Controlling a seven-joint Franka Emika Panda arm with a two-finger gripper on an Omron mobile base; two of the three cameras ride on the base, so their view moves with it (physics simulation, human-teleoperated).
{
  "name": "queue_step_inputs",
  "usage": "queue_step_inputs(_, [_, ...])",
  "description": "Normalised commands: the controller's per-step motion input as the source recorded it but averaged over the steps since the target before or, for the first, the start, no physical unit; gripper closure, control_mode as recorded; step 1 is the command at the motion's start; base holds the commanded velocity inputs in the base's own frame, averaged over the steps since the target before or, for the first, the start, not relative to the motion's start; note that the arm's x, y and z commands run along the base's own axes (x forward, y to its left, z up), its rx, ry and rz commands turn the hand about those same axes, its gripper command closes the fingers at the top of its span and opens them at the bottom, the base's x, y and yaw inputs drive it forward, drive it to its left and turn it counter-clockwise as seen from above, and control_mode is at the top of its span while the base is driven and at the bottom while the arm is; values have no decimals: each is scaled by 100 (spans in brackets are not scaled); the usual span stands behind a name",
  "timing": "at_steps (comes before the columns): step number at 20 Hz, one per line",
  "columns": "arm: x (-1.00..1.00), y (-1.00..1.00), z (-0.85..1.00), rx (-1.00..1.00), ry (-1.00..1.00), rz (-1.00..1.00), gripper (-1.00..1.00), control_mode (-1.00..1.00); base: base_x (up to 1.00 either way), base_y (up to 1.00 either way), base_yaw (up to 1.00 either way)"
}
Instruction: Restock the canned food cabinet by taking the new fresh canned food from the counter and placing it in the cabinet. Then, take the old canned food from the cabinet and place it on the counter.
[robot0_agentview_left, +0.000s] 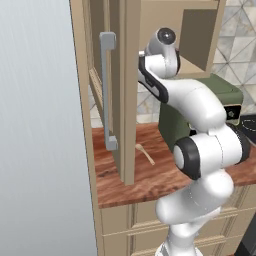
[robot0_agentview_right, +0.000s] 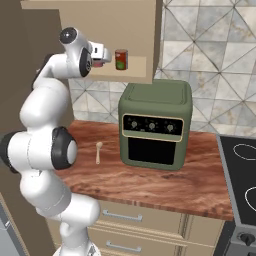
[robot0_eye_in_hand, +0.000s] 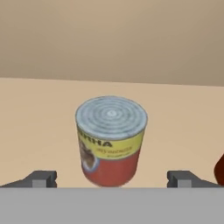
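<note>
Raised high to the open tan wooden wall cabinet (robot0_agentview_right: 135, 30), with the white arm reaching in over the shelf. Jaws spread wide, gripping nothing: gripper (robot0_eye_in_hand: 112, 179) centred on the old can (robot0_eye_in_hand: 111, 140), one dark squared fingertip standing well to each side of it, neither touching.

Old can: short cylinder, upright on the smooth pale shelf (robot0_eye_in_hand: 39, 122); shiny silver lid with concentric ridges, yellow band with dark lettering under the rim, red label below. Plain matte tan back wall behind it.

New can (robot0_agentview_right: 121, 59): upright on the same shelf near the open front edge, just beside the gripper (robot0_agentview_right: 101, 56) on the right in the right base view; dark lid, red upper label, green lower band. A sliver of dark red at the right edge of the hand view, too little to identify for certain.

Cabinet door (robot0_agentview_left: 114, 95) swung open, flat tan panel with a long grey bar handle (robot0_agentview_left: 107, 90).

Below, reddish-brown wood-grain worktop (robot0_agentview_right: 165, 187) with a thin reddish-brown edge. On it a boxy dark green oven (robot0_agentview_right: 155, 127) with rounded corners, a row of dark knobs and a dark window. Small pale wooden spoon (robot0_agentview_right: 98, 151) lying flat, apart from the oven to its left. Black glossy cooktop (robot0_agentview_right: 240, 175) at the right. Tan drawers (robot0_agentview_right: 130, 222) with grey bar pulls beneath. Grey geometric tile (robot0_agentview_right: 210, 45) on the wall.
</note>
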Motion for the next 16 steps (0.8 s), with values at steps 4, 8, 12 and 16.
queue_step_inputs(4, [19,5,0,0,0,0,-100,-100,0,0,0])
queue_step_inputs(8, [19,9,0,0,0,0,-100,-100,0,0,0])
queue_step_inputs(12, [18,4,0,0,0,0,-100,-100,0,0,0])
queue_step_inputs(16, [20,0,0,0,0,0,-100,-100,0,0,0])
